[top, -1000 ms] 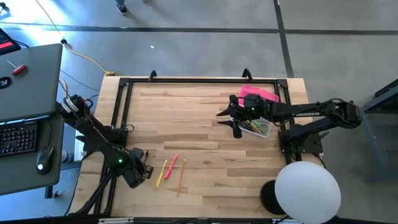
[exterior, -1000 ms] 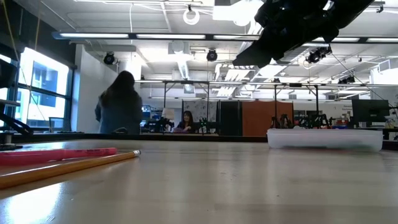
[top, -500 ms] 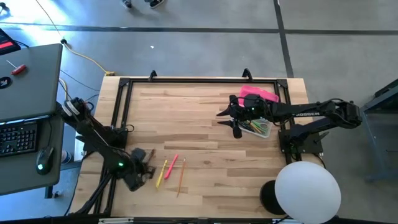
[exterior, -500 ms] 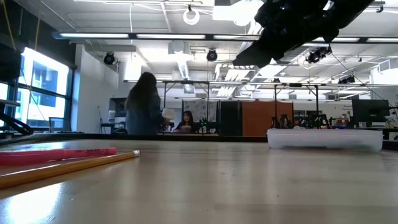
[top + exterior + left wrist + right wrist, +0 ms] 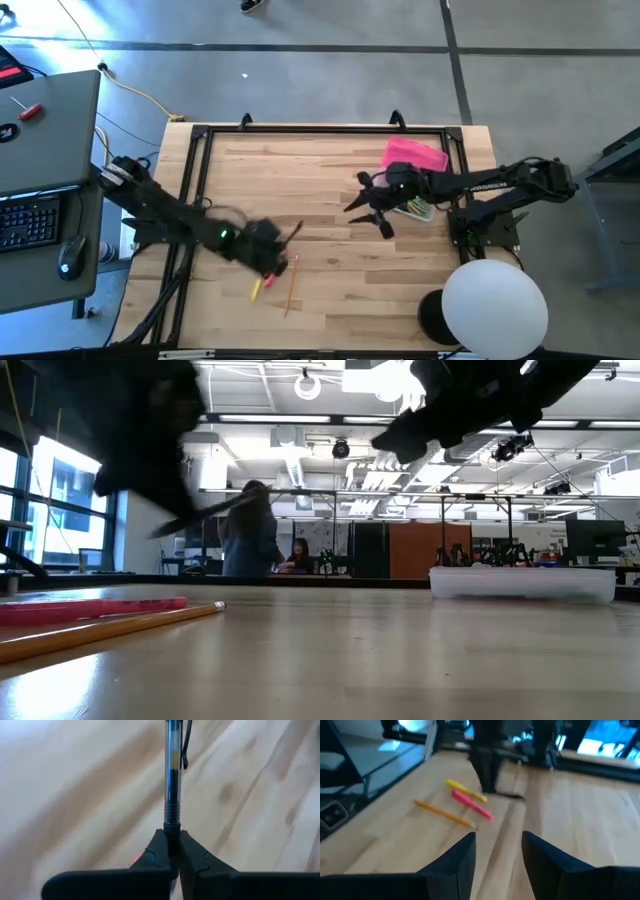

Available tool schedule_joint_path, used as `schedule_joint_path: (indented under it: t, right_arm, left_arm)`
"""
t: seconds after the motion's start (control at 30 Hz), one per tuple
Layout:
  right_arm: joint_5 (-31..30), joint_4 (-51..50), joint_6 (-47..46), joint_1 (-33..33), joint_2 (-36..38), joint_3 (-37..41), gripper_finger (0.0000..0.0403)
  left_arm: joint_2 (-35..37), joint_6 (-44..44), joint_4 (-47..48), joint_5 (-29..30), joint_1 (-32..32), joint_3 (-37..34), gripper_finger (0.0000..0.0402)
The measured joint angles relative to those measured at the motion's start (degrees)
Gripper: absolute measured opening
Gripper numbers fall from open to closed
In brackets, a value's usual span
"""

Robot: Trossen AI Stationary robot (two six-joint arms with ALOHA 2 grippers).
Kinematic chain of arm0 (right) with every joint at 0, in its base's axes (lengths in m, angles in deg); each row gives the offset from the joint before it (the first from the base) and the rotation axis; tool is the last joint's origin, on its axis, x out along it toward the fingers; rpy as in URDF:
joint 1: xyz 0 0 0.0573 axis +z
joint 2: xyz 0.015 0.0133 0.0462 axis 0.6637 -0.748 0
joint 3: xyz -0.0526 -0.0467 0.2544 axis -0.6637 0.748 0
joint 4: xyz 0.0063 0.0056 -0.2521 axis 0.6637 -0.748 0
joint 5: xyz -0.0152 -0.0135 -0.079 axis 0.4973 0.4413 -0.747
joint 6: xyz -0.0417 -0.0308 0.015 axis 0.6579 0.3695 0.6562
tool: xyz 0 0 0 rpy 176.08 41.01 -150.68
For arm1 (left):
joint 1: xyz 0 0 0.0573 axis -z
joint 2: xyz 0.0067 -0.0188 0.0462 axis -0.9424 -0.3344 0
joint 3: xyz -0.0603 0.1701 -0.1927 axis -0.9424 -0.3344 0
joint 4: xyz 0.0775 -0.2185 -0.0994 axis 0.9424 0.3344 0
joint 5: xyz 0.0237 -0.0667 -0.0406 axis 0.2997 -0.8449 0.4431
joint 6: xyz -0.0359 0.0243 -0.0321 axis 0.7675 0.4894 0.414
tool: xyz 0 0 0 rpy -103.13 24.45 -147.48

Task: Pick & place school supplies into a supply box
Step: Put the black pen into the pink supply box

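Pens and pencils lie in two groups in the high view: three loose ones, a yellow pen (image 5: 257,287), a pink-red pen (image 5: 279,264) and an orange pencil (image 5: 292,291), sit near the front edge of the wooden desk (image 5: 320,190), and a bundle rests in the clear supply box (image 5: 418,207) at the right side, its pink lid (image 5: 414,156) lying just behind it. The left tool (image 5: 283,250) hangs over the loose three, pinched shut on a dark pen (image 5: 295,232) that sticks out toward the desk's middle. The right tool (image 5: 366,205) hovers just beside the box with its fingers partly open and nothing between them. A black frame (image 5: 190,180) borders the desk, and a keyboard (image 5: 28,222) sits on a side stand at the left.

From the low view, the orange pencil (image 5: 110,626) and pink-red pen (image 5: 95,606) lie in the near left, the box (image 5: 522,583) at the far right. A person (image 5: 250,540) stands in the room beyond.

In the left wrist view, the fingers (image 5: 155,857) clamp the clear-barrelled dark pen (image 5: 171,775) at its end above bare wood.

Through the right wrist view, the yellow pen (image 5: 465,790), pink-red pen (image 5: 472,805) and orange pencil (image 5: 445,813) lie mostly up and to the left, beyond the left finger, with the left arm standing behind them.
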Motion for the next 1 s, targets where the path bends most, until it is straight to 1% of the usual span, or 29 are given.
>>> schedule_joint_path:
  t: [0.07, 0.17, 0.23, 0.3, 0.37, 0.53, 0.67, 0.77, 0.87, 1.0]
  right_arm:
    - [-3.0, 4.7, -1.3, 1.0, -2.0, 0.0, 0.0138]
    - [-6.8, 8.9, -4.1, 1.6, -4.1, 0.0, 0.0138]
    - [-7.5, 10.0, -5.9, 1.6, -4.9, 0.0, 0.0138]
    - [-7.6, 10.0, -7.1, 1.6, -5.4, 0.0, 0.0138]
    - [-8.0, 10.0, -8.2, 1.6, -5.6, 0.0, 0.0138]
    - [-9.7, 13.3, -11.1, 1.6, -5.6, 0.0, 0.0138]
    - [-10.2, 15.6, -11.1, 1.6, -5.6, -0.1, 0.0138]
    - [-10.4, 15.3, -11.3, 1.6, -5.6, -0.1, 0.0138]
    - [-10.4, 15.6, -11.3, 1.6, -5.6, -0.1, 0.0138]
    - [-10.3, 18.0, -11.2, 1.6, -5.6, -0.1, 0.0138]
  left_arm:
    - [0.0, -9.9, -6.9, -2.0, -4.5, 0.3, 0.0043]
    - [0.0, -22.1, -16.8, -6.0, -10.0, 0.5, 0.0045]
    - [0.0, -28.8, -20.8, -8.6, -12.8, 0.5, 0.0043]
    - [0.0, -33.3, -23.2, -11.3, -15.4, 0.5, 0.0039]
    - [0.0, -35.5, -23.5, -13.6, -17.3, 0.5, 0.0039]
    - [0.0, -40.3, -24.1, -15.4, -19.6, 0.5, 0.0042]
    - [0.0, -44.4, -29.3, -19.3, -20.2, 0.5, 0.0041]
    - [0.1, -46.8, -32.4, -22.0, -20.2, 0.5, 0.0043]
    - [0.1, -48.6, -35.0, -22.5, -20.2, 0.5, 0.0042]
    - [0.1, -49.9, -35.3, -22.0, -21.0, 0.5, 0.0041]
